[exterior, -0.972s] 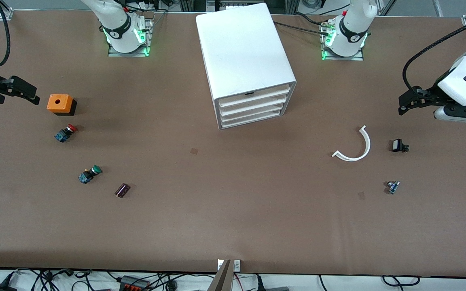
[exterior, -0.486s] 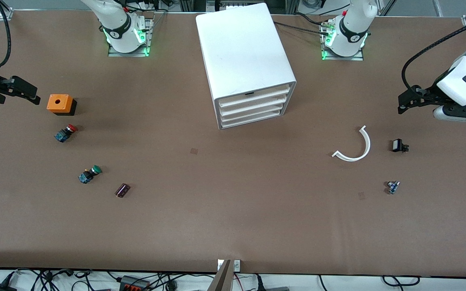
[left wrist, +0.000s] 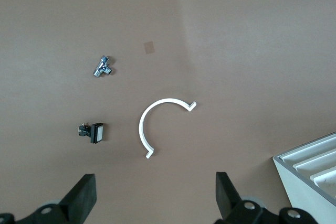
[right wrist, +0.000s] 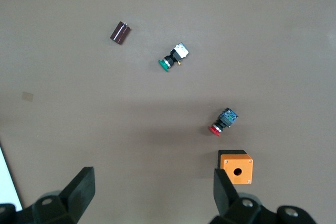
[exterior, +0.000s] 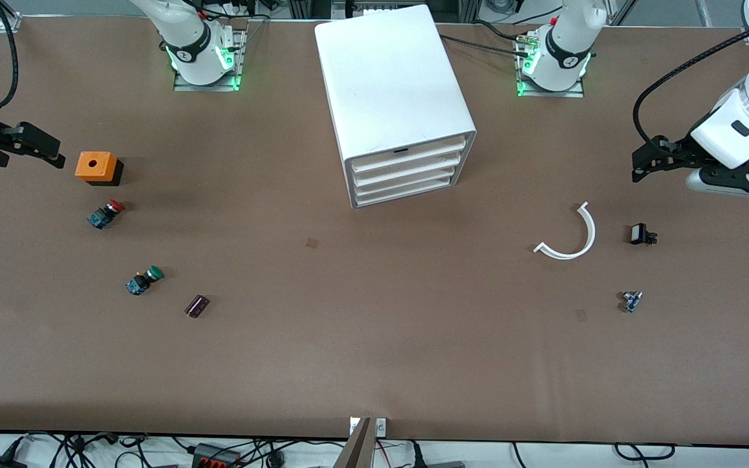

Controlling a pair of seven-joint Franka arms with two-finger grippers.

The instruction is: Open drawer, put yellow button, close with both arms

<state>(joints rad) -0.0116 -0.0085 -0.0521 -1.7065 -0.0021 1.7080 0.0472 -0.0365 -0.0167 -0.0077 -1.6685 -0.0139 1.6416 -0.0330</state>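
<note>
Both empty, spread black claws hang high, the left gripper (exterior: 638, 174) over the white curved plastic strip (exterior: 569, 235), the right gripper (exterior: 56, 159) by the yellow button (exterior: 96, 167), top white cabinet drawer (exterior: 407, 156) shut.

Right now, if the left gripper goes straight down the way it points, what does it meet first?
Probably bare table; the open left gripper points down just short of the white curved strip, though depth is unclear.
</note>
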